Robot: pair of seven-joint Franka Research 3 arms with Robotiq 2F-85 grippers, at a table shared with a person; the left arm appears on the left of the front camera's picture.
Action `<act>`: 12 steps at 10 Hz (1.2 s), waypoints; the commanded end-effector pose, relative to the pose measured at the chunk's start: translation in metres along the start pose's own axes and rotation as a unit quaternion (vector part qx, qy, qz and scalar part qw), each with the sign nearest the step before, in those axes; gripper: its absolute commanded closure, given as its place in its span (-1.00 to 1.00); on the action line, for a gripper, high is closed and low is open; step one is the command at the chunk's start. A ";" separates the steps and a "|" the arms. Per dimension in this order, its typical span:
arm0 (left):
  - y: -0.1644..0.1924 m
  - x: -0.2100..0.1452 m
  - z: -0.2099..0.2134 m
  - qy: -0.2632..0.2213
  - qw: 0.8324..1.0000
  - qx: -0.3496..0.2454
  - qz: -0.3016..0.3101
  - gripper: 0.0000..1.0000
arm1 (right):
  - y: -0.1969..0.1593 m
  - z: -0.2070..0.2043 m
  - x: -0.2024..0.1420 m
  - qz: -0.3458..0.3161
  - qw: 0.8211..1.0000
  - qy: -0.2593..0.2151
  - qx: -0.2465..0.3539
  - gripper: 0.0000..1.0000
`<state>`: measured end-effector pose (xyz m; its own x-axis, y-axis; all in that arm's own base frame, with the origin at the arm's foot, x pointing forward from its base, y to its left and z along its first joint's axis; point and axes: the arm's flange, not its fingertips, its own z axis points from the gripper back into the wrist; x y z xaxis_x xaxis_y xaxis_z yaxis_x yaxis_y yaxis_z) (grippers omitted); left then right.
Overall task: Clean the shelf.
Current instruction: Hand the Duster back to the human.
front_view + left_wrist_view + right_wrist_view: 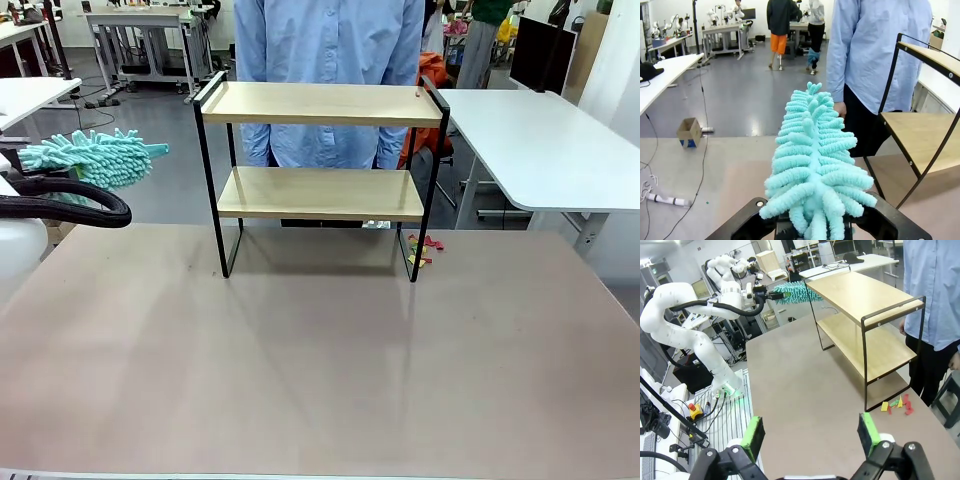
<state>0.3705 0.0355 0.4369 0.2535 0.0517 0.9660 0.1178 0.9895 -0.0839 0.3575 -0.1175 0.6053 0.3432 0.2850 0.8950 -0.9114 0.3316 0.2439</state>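
The shelf (320, 104), two light wooden boards in a thin black frame, stands at the far middle of the table; both boards look bare. My left gripper (812, 231) is shut on a fluffy teal duster (812, 160). The duster (95, 157) hangs in the air left of the shelf, about level with the gap between the boards and apart from the frame. In the right wrist view the duster (795, 292) tip is near the shelf's (865, 305) top corner. My right gripper (811, 435) is open and holds nothing, above the table's right side.
Small coloured scraps (420, 250) lie on the table by the shelf's right rear leg, also seen as scraps (897, 404) in the right wrist view. A person in a light blue shirt (330, 40) stands right behind the shelf. White side tables (540, 130) flank the workspace.
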 end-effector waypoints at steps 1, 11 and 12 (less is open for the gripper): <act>0.002 0.002 0.001 -0.003 1.000 0.002 -0.004 0.65 | -0.001 0.001 0.002 0.008 1.000 -0.012 0.003 -1.00; 0.002 0.002 0.001 -0.003 1.000 0.002 -0.004 0.65 | -0.001 0.001 0.002 0.008 1.000 -0.012 0.003 -1.00; 0.000 0.001 0.000 -0.001 1.000 0.000 0.000 -0.49 | -0.001 0.001 0.002 0.008 1.000 -0.012 0.003 -1.00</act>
<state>0.3706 0.0353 0.4375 0.2521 0.0514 0.9663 0.1184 0.9894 -0.0835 0.3575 -0.1175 0.6053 0.3432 0.2851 0.8950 -0.9114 0.3315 0.2439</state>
